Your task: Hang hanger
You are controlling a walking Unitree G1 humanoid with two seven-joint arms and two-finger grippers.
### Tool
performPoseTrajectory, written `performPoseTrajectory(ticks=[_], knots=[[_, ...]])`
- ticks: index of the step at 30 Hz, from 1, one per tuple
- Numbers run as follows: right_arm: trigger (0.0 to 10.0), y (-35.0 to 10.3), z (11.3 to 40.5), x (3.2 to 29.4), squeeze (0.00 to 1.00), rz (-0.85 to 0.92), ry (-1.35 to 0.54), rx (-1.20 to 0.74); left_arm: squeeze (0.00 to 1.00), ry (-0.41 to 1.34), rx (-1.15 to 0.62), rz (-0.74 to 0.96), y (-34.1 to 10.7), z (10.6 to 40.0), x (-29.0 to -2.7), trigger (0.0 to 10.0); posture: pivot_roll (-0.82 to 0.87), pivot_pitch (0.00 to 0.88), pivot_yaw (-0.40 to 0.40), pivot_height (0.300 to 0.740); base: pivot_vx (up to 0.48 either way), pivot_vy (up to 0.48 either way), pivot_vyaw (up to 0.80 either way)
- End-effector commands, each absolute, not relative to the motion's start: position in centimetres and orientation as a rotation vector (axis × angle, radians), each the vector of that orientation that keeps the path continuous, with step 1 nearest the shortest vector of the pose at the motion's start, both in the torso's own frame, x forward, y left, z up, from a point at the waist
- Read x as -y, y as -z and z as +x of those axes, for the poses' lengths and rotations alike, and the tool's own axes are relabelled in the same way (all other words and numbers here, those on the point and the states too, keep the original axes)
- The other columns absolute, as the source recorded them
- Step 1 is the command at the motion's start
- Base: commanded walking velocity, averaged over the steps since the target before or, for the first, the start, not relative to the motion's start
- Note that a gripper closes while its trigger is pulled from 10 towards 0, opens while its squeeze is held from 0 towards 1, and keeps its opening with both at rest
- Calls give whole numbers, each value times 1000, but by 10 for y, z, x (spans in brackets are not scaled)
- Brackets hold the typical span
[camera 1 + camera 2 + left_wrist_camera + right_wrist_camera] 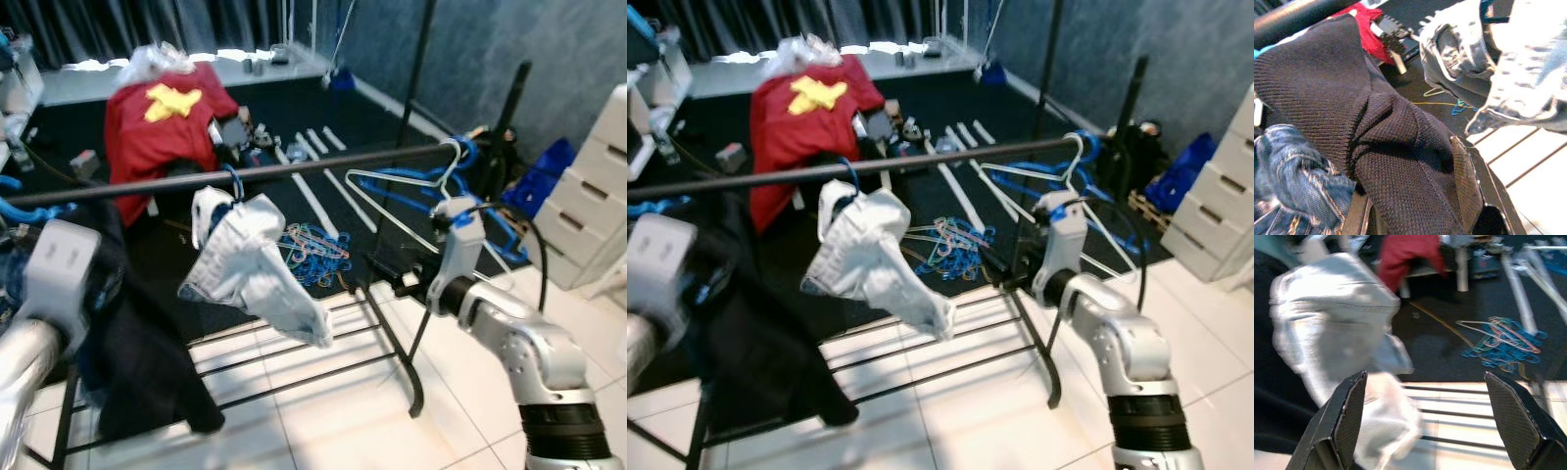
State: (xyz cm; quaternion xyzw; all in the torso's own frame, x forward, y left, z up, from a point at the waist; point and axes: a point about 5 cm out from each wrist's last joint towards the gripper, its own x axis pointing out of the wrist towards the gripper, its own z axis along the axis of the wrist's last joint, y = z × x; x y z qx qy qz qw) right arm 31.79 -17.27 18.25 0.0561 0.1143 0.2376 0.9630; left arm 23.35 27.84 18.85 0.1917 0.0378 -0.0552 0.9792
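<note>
Left gripper (pixel 1420 215): raised beside black knit garment (pixel 1376 147) on dark horizontal clothes rail (pixel 245 176); finger spread cannot be told. Pale denim shorts (pixel 250 264) hang mid-rail. Right gripper (pixel 1432 426): arm lifted near rail's end, fingers spread, nothing between them. White wire hanger (pixel 411 191) hooked over rail beside blue ones.

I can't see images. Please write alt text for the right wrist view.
The right gripper, fingers wide open and empty, faces pale denim shorts hanging close by. Beyond, a pile of coloured hangers lies on dark carpet.
</note>
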Motion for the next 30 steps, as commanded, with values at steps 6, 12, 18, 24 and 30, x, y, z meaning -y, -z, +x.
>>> performPoseTrajectory(ticks=[6,12,18,24,30], knots=[[10000,-180,324,172,0,82,-494,-256,0,420,-94,304,-194,201,-259,10000,-181,0,-38,740,-114,0,0],[10000,-186,330,176,0,66,-508,-242,0,616,-86,247,-203,184,-250,10000,-181,0,-46,740,-40,0,0],[10000,-206,337,195,0,48,-519,-176,0,663,1,245,-220,181,-249,10000,-191,0,-45,740,-169,0,0],[10000,-214,337,204,0,44,-515,-152,0,650,-36,238,-215,176,-253,10000,-193,0,-40,740,-261,0,0],[10000,-212,337,204,0,51,-531,-149,0,747,-111,96,-186,166,-212,10000,-177,0,-43,740,-300,0,0]])
